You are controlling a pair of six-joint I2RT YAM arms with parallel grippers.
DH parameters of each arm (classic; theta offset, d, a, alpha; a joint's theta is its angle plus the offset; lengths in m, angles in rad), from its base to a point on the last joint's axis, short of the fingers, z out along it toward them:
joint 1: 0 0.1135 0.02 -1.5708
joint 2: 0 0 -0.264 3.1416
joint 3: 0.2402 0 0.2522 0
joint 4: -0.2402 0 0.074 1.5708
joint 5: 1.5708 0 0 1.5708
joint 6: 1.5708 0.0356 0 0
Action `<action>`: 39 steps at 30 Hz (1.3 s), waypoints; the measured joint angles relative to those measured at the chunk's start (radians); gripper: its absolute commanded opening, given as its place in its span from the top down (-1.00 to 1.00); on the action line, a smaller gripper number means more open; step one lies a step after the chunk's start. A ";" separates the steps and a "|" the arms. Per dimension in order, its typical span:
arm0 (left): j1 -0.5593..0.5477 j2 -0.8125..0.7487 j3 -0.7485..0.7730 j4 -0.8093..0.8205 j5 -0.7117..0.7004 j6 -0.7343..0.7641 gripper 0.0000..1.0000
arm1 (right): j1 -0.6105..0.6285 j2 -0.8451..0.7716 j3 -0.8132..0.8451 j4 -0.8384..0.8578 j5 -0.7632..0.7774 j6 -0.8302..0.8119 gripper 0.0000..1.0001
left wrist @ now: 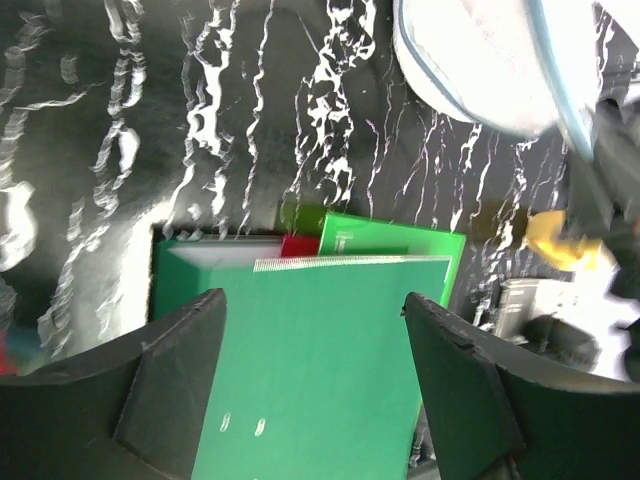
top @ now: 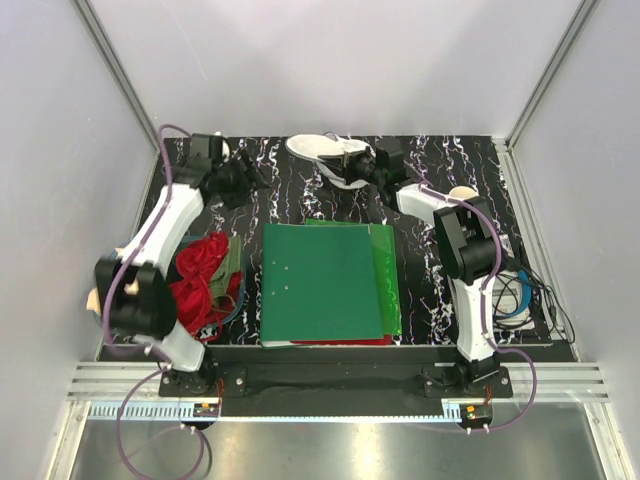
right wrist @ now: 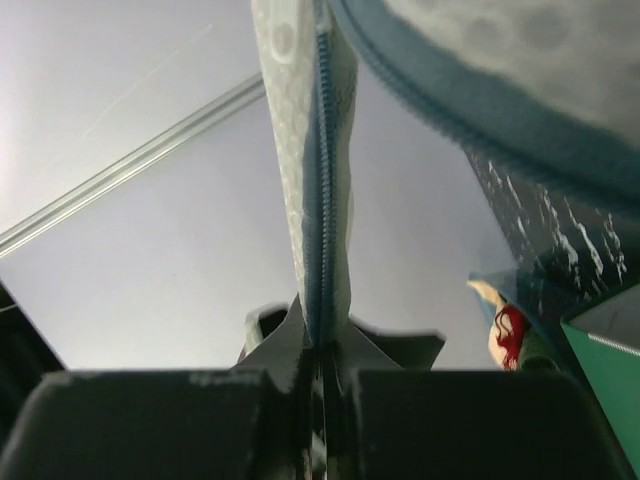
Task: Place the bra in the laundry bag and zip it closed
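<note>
The laundry bag [top: 318, 152], white mesh with a blue-grey zipper rim, lies at the back of the table. My right gripper [top: 366, 168] is beside its right edge. In the right wrist view that gripper [right wrist: 325, 345] is shut on the bag's zippered rim [right wrist: 318, 180], which runs straight up from the jaws. My left gripper [top: 236, 182] hovers left of the bag, apart from it. Its fingers [left wrist: 170, 380] stand open with only the green folder behind the gap, and the bag [left wrist: 470, 60] shows at the upper right. The bra is hidden.
Stacked green folders [top: 325, 282] lie mid-table. A red cloth [top: 200, 275] is bunched by the left arm. A yellow mug [top: 462, 193] stands behind the right arm, and a translucent blue tub [top: 515, 300] by the left arm. Grey walls close in the back and sides.
</note>
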 measured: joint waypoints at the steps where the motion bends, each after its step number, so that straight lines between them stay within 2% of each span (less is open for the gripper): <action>1: 0.011 0.054 0.018 0.020 0.035 -0.011 -0.50 | -0.005 0.004 -0.027 0.034 -0.021 0.024 1.00; 4: 0.028 0.224 0.106 0.051 0.129 -0.047 -0.47 | -0.014 0.011 -0.092 0.148 -0.078 0.083 1.00; 5: 0.026 0.273 0.133 0.066 0.155 -0.060 -0.37 | -0.019 0.011 -0.106 0.179 -0.092 0.097 1.00; 7: 0.012 0.347 0.169 0.094 0.198 -0.086 -0.29 | -0.029 0.011 -0.113 0.229 -0.103 0.113 1.00; 14: -0.068 0.467 0.184 0.299 0.288 -0.219 -0.30 | -0.055 -0.009 -0.117 0.364 -0.078 0.171 1.00; 22: -0.093 0.578 0.194 0.475 0.290 -0.374 -0.50 | -0.054 -0.029 -0.152 0.440 -0.026 0.186 1.00; 28: -0.105 0.682 0.256 0.527 0.285 -0.467 -0.64 | -0.051 -0.030 -0.154 0.454 0.003 0.190 1.00; 34: -0.132 0.751 0.326 0.566 0.274 -0.523 -0.65 | -0.038 -0.036 -0.169 0.465 0.026 0.190 1.00; 39: -0.148 0.803 0.388 0.602 0.267 -0.558 -0.56 | -0.016 -0.040 -0.173 0.466 0.043 0.190 1.00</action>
